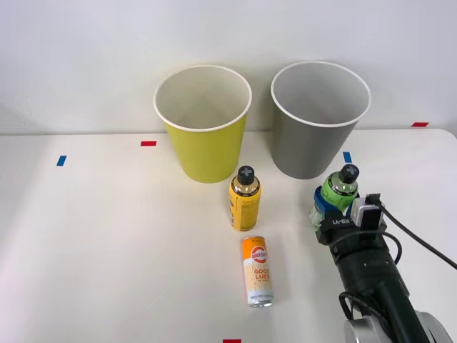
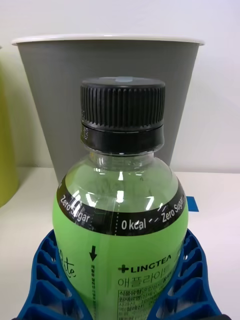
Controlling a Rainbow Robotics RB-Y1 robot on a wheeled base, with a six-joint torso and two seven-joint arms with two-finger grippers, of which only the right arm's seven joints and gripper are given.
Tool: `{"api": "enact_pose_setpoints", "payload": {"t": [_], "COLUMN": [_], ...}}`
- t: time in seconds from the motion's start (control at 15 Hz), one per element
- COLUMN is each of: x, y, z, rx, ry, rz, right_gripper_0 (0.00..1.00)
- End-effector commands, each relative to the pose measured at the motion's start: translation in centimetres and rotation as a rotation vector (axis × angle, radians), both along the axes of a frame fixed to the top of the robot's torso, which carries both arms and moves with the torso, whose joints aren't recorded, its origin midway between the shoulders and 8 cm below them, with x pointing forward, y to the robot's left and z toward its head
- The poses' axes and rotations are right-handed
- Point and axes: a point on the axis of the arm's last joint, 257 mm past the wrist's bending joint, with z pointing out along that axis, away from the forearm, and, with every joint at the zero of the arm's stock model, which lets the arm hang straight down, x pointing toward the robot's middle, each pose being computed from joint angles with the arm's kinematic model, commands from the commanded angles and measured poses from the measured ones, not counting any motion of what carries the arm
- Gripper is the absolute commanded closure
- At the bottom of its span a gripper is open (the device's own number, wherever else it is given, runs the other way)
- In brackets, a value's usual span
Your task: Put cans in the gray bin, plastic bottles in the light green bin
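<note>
A green-label plastic bottle [image 1: 340,187] [image 2: 120,200] with a black cap stands upright in front of the gray bin [image 1: 310,146] [image 2: 60,100]. My right gripper [image 1: 334,206] [image 2: 120,285] is shut on its lower body, a blue ribbed finger [image 2: 47,280] curving around each side. A second plastic bottle [image 1: 245,201], yellow-orange with a black cap, stands upright just in front of the light green bin [image 1: 207,153] [image 2: 4,150]. The orange-and-cream can [image 1: 258,270] lies on its side nearer to me, left of my arm. Both bins stand side by side at the back.
Small tape marks dot the white table: blue ones [image 1: 61,160] [image 1: 347,156] [image 2: 192,204] and red ones [image 1: 148,143] [image 1: 420,124] [image 1: 232,341]. A black cable [image 1: 421,243] loops off my wrist to the right. A white wall stands behind the bins.
</note>
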Motion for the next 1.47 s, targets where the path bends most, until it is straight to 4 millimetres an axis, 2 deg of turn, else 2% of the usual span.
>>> {"api": "enact_pose_setpoints", "payload": {"t": [0.07, 0.27, 0.67, 1.0, 1.27, 1.47], "x": [-2.8, -5.7, -9.0, -9.2, -9.3, -8.0], "y": [0.9, 1.6, 3.6, 4.3, 4.9, 6.5], "z": [0.9, 2.7, 8.6, 10.9, 13.8, 16.1], "rx": [-0.003, -0.01, -0.033, -0.054, -0.043, 0.014], "ry": [-0.006, -0.021, -0.111, -0.117, -0.081, -0.069], "rz": [0.037, 0.064, 0.151, 0.189, 0.202, 0.242], "right_gripper_0": [1.0, 1.0, 1.0, 1.0, 1.0, 1.0]}}
